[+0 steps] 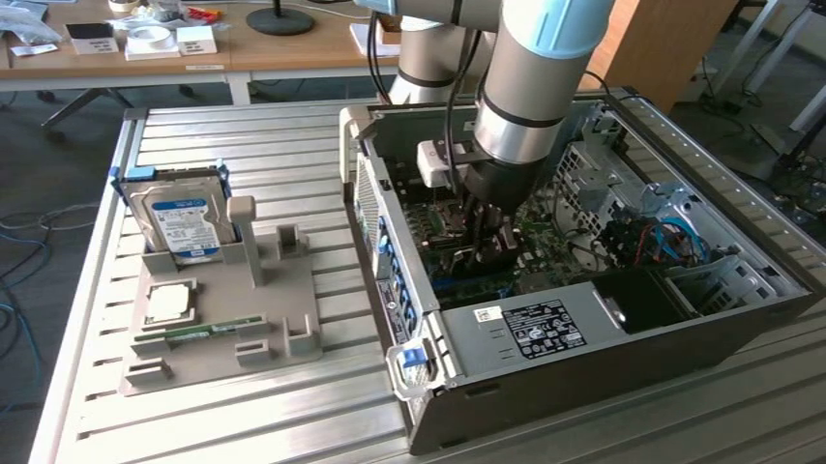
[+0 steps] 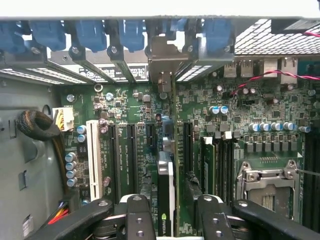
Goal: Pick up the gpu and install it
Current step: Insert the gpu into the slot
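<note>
Grey metal walls of an open computer case [image 1: 427, 425] lie on the slatted aluminium worktop [image 1: 258, 135] in the exterior view. Inside the case sit a green motherboard [image 1: 446, 227], a grey power supply box with a white label [image 1: 543, 324], silver drive cages [image 1: 606, 164] and a bundle of blue and red cables [image 1: 664, 237]. The arm reaches down into the case, and its end effector [image 1: 497, 242] hangs low over the motherboard. Toward the exterior view's left a grey parts holder [image 1: 278, 319] rests on the worktop. One of its upright slots holds a blue-labelled hard drive [image 1: 181, 217], a flat recess holds a square processor chip [image 1: 168, 302], and a narrow groove holds a small green RAM stick [image 1: 200, 333].

Seen from the wrist, the gpu [image 2: 166, 192] stands on edge in a motherboard slot, its silver end bracket [image 2: 167, 57] reaching up to the row of blue retaining clips [image 2: 90, 32] at the case's rear wall. The end effector [image 2: 167, 217] straddles the card with its black fingers [image 2: 137, 217] spread apart, one on each side, gripping nothing. Beside the card are black expansion slots [image 2: 131, 150], a white slot [image 2: 92, 155] and an empty processor socket [image 2: 267, 185].
</note>
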You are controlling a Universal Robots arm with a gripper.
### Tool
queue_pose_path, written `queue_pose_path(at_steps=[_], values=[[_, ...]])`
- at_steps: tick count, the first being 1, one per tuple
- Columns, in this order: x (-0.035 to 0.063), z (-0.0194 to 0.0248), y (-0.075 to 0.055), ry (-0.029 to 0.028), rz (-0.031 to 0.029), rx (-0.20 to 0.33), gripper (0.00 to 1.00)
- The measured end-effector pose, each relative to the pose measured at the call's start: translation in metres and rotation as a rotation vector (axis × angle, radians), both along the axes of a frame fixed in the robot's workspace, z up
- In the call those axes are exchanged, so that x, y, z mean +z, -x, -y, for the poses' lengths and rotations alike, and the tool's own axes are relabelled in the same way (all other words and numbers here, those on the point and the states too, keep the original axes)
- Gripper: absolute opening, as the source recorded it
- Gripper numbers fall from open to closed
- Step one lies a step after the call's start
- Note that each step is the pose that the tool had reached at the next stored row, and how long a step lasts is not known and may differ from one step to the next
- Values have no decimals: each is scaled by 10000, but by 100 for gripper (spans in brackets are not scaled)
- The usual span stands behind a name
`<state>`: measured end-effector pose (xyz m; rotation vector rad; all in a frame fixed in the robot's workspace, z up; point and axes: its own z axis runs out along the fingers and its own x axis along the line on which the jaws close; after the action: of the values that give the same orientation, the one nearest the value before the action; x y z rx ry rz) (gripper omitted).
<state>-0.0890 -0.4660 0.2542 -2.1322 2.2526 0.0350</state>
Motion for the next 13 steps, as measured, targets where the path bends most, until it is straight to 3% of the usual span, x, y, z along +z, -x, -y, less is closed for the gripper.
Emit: queue_pose_path(at_steps=[13], values=[[1, -5, 0, -1, 0, 0, 40]])
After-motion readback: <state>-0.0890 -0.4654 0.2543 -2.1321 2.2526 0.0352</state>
